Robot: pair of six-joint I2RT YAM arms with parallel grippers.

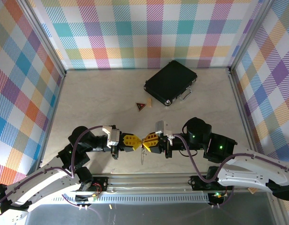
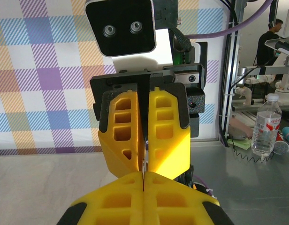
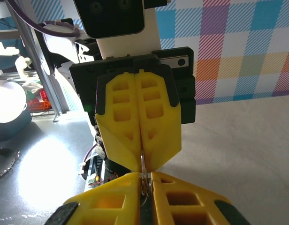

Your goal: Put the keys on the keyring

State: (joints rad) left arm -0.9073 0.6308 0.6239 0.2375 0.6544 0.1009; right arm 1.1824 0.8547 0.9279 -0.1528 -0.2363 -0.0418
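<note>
Left claw (image 1: 137,142) clenched, contents unclear; right claw (image 1: 147,140) pinching keyring (image 3: 142,165): thin wire, likely stiff, light, slippery; grip across loop.

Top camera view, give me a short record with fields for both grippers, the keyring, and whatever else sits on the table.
left gripper: shut, tip to tip with the other
right gripper: shut on the keyring
keyring: thin silvery wire between the fingertips, a strand hanging below
black case: far side, right of centre, closed
triangular tag: near the case, not touching it
</note>
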